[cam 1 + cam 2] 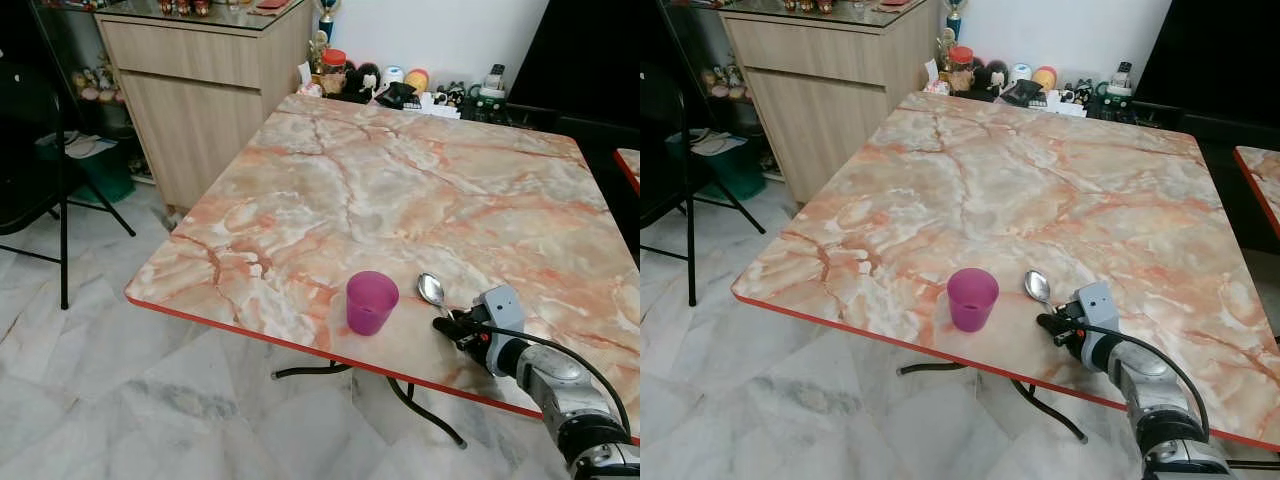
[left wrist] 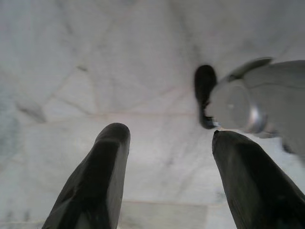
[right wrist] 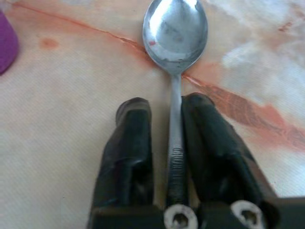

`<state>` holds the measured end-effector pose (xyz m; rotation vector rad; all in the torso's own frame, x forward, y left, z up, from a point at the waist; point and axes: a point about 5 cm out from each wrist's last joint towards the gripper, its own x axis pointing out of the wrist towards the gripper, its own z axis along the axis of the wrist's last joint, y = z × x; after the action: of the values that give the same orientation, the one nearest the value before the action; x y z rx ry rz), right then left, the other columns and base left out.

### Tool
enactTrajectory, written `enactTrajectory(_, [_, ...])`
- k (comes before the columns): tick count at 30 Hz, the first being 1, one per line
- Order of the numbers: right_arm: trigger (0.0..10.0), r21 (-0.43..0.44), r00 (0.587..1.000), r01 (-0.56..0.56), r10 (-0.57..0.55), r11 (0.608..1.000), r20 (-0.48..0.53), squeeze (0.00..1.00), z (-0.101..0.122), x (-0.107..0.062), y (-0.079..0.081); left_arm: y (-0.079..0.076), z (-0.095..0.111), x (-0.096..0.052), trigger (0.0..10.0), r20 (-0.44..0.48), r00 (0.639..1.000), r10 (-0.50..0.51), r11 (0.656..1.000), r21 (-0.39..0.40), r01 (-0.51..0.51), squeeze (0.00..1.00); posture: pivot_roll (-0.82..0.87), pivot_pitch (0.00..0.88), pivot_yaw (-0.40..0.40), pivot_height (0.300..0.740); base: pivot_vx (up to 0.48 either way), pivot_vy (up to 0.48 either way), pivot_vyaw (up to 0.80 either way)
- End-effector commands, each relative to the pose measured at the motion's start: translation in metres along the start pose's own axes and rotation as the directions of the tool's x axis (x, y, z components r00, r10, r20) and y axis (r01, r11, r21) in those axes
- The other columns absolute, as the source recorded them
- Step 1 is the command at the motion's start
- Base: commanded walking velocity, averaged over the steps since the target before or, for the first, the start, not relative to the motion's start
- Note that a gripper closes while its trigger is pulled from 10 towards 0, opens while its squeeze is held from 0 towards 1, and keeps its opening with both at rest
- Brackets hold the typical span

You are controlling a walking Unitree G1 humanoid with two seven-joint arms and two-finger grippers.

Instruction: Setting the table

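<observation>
A purple plastic cup stands upright near the front edge of the marble-patterned table. Just right of it a metal spoon lies flat on the tabletop, bowl pointing away from me. My right gripper rests low on the table at the spoon's handle. In the right wrist view the handle runs between the two black fingers, which are not shut on it. My left gripper hangs open over the pale floor with nothing between its fingers.
A wooden cabinet stands to the far left and a black folding chair at the left. Jars and small toys crowd the table's far edge. Another table's red edge shows at the right. Marble floor lies below.
</observation>
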<state>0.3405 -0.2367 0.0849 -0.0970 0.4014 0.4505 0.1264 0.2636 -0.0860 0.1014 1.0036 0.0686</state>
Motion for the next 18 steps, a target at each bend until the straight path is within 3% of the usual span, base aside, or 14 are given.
enactTrajectory(1, [0.0,0.018,0.993,-0.016,0.018,1.0,-0.119,0.0,-0.0269,-0.0007,0.0076,-0.0029,-0.0082,-0.0014,10.0,-0.028,1.0,-0.007,1.0,0.017,0.007,0.0,0.12,0.131,-0.027,0.74,0.0,0.0,0.0])
enactTrajectory(18, [0.0,0.031,0.995,0.009,-0.005,0.999,-0.104,0.0,-0.0297,0.0024,0.0123,-0.0047,-0.0094,-0.0011,10.0,-0.039,0.999,-0.008,1.0,0.018,0.009,0.0,0.11,0.138,-0.03,0.74,0.0,0.0,0.0])
